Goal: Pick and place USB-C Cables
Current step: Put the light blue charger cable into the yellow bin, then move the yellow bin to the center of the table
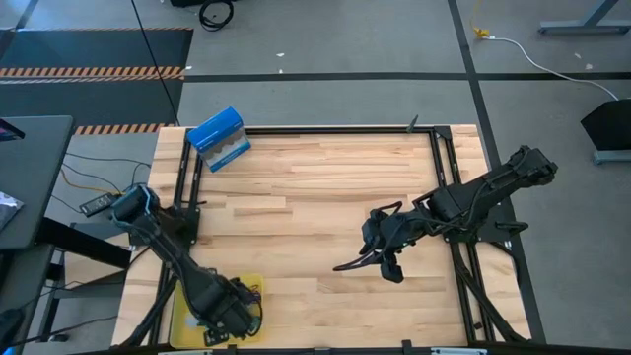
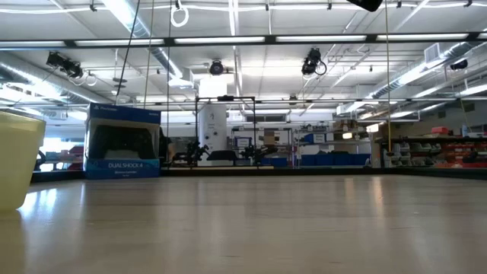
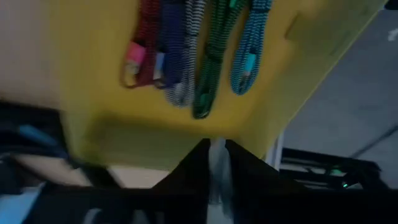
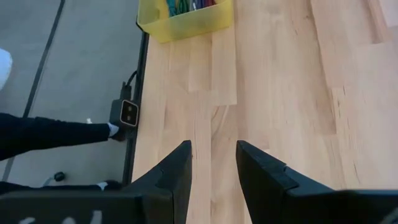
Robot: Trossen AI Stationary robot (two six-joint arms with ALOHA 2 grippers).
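Note:
The yellow tray (image 1: 187, 318) sits at the table's near left corner. In the left wrist view several cable bundles lie side by side on the tray's floor (image 3: 93, 62): magenta (image 3: 140, 50), purple (image 3: 168, 43), pale striped (image 3: 186, 59), dark green (image 3: 211, 68) and teal (image 3: 249, 50). My left gripper (image 1: 225, 318) hovers over the tray, with its fingers (image 3: 214, 158) slightly apart and something pale between them. My right gripper (image 1: 386, 264) hangs open over bare wood right of the table's middle, and its fingers (image 4: 213, 155) point toward the tray (image 4: 180, 28). The low view shows no gripper.
A blue rectangular box (image 1: 219, 138) stands at the far left corner, also seen in the low view (image 2: 122, 141) behind the tray's wall (image 2: 15, 160). A black frame (image 1: 444, 177) runs along the table's sides. A person's dark sleeve (image 4: 50, 134) shows beyond the near edge. Bare wood spans the middle.

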